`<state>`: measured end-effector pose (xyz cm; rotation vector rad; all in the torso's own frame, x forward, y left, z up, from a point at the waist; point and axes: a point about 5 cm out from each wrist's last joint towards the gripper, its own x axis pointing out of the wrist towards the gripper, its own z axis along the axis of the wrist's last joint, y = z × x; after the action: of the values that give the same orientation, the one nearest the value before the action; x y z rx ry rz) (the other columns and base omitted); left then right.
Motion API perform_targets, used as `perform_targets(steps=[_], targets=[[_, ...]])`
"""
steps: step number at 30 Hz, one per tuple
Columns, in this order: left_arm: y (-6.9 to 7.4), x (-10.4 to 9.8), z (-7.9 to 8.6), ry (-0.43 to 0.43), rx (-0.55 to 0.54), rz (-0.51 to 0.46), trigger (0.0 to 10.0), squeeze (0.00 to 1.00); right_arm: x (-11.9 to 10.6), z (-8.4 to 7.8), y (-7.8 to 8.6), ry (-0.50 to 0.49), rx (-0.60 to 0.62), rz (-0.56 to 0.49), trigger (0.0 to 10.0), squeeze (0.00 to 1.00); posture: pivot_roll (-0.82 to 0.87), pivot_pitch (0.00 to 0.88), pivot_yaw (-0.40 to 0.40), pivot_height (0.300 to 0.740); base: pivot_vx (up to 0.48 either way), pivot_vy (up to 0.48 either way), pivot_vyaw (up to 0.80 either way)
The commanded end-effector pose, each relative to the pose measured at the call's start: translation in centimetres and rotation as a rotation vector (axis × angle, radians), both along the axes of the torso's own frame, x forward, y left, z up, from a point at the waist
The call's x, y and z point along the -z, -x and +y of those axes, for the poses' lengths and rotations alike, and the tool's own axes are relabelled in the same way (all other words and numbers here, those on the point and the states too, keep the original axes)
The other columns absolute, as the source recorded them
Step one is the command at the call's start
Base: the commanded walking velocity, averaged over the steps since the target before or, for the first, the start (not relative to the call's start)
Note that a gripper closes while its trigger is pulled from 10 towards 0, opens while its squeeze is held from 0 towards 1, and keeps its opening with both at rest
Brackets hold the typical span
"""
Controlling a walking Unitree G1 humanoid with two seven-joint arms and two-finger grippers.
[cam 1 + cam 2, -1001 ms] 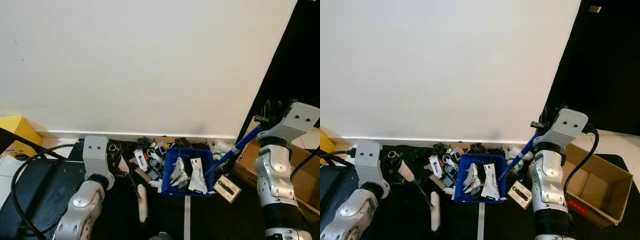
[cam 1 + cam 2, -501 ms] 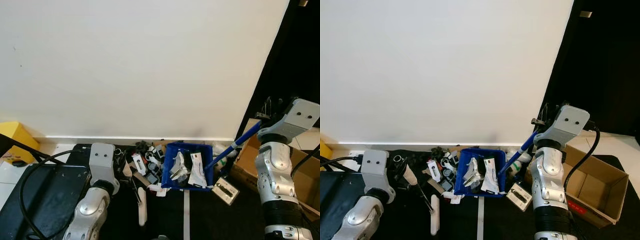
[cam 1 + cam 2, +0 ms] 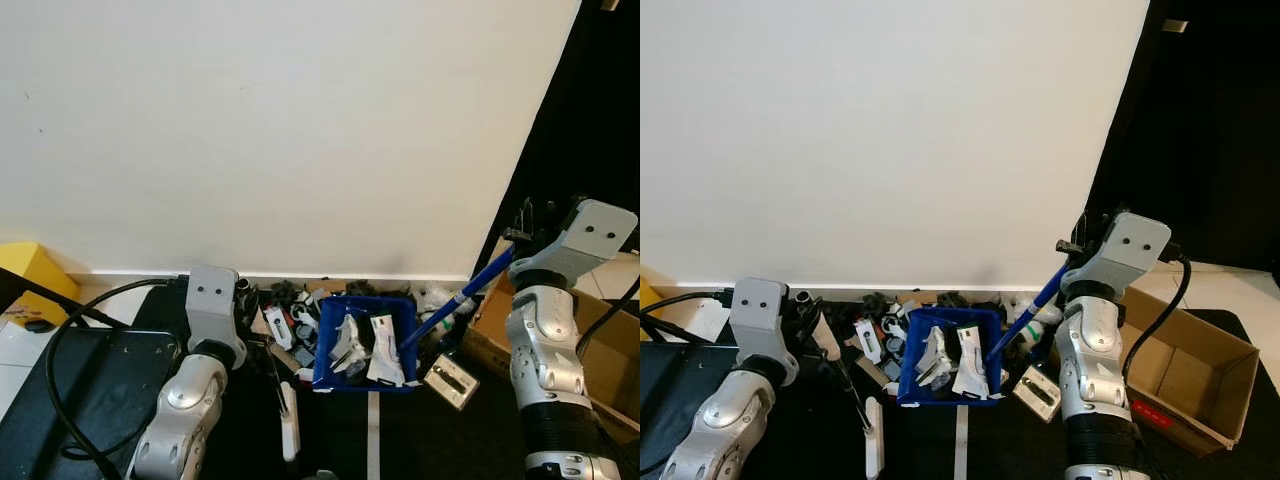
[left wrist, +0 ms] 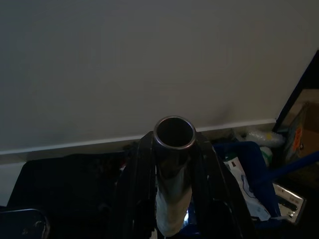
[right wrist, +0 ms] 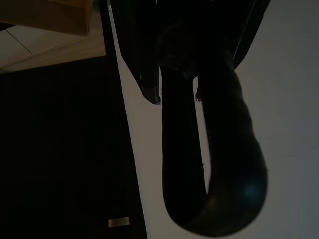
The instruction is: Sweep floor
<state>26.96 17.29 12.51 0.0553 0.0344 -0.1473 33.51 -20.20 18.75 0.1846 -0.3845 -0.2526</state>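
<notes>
**A:** So, how far along is the sweep?

**B:** Partway, I'd say. Nearest the robot, the left gripper (image 4: pixel 172 209) is clamped round a metal tube (image 4: pixel 174 133). That's the broom handle. Its fingers (image 4: pixel 135 189) press both sides of it. The shaft slopes down to a pale broom head (image 3: pixel 289 432) lying on the dark floor (image 3: pixel 440 440), just short of the mess.

**A:** And the right?

**B:** The right gripper (image 3: pixel 520 238) is up at the top end of the dustpan's blue handle (image 3: pixel 462 297). The wrist view is dark, but a curved black grip (image 5: pixel 219 164) sits between the fingers, so I read it as closed on the handle.

**A:** Where's the pan?

**B:** The blue dustpan (image 3: pixel 363 340) is on the floor in front of the white wall (image 3: pixel 280 130), mouth toward the robot. It already has white scraps (image 3: pixel 381 350) and dark bits in it.

**A:** So some is collected.

**B:** Some. A loose pile of debris (image 3: pixel 290 315) sits just left of the pan along the skirting, between the pan and the left arm. A few pale bits (image 3: pixel 437 297) lie behind the blue handle too.

**A:** Anything else close by?

**B:** A small silver box (image 3: pixel 450 379) is on the floor right of the pan, and a cardboard box (image 3: pixel 1188 370) stands beyond the right arm. Left to do: push that pile in, then the stragglers on the right.
</notes>
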Motion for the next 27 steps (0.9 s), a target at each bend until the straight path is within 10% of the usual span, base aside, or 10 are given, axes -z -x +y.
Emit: perform_targets(steps=[1, 27], targets=[[0.04, -0.78, -0.2, -0.004, -0.005, -0.035, 10.0, 0.0, -1.6, 0.3, 0.19, -0.013, -0.013, -0.075, 10.0, 0.0, 0.08, 0.121, 0.104, 0.74, 0.0, 0.0, 0.0], [-0.14, -1.06, -0.23, 0.01, -0.011, -0.031, 10.0, 0.0, -1.79, 0.23, 0.22, -0.014, -0.017, -0.08, 10.0, 0.0, 0.08, 0.121, 0.104, 0.74, 0.0, -0.309, 0.0]])
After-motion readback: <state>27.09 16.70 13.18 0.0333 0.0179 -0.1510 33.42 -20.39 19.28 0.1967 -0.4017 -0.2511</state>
